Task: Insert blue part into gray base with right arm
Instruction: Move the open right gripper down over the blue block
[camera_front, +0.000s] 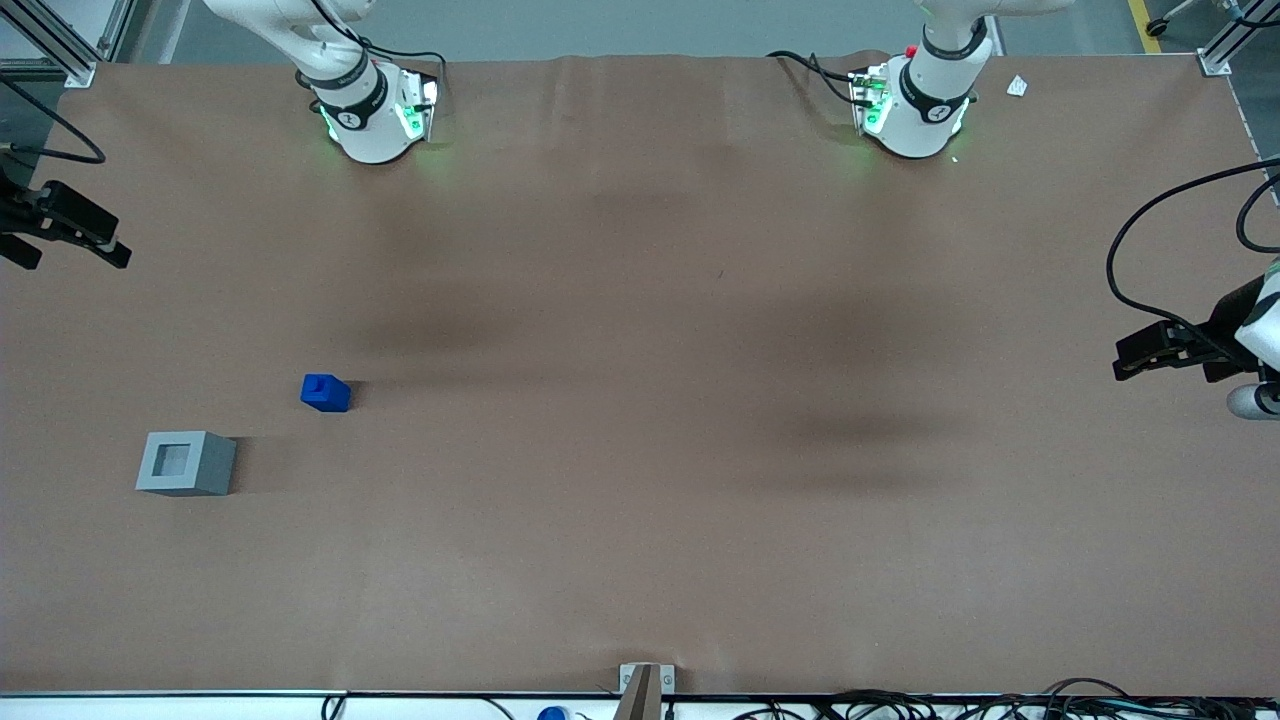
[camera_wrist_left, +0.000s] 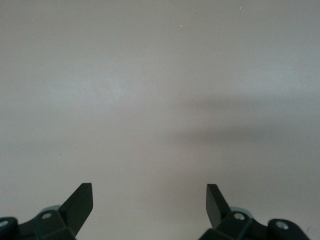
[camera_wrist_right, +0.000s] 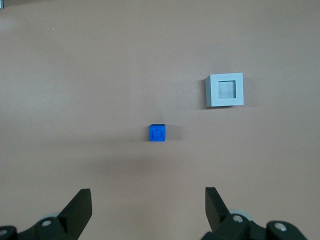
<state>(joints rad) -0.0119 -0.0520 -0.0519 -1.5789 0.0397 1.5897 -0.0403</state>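
The blue part (camera_front: 325, 393) (camera_wrist_right: 157, 133) rests on the brown table with its raised stub facing up. The gray base (camera_front: 186, 463) (camera_wrist_right: 225, 90) stands beside it, a little nearer the front camera, its square recess facing up. The two are apart and nothing touches them. My right arm's gripper (camera_front: 70, 240) (camera_wrist_right: 148, 200) hangs open and empty well above the table at the working arm's end, farther from the front camera than both blocks. In the right wrist view its fingertips (camera_wrist_right: 80, 202) stand wide apart over bare table, short of the blue part.
The brown table surface (camera_front: 640, 420) spreads wide around both blocks. The right arm's base (camera_front: 370, 115) stands at the table's edge farthest from the front camera. A small metal bracket (camera_front: 645, 685) and cables lie along the edge nearest it.
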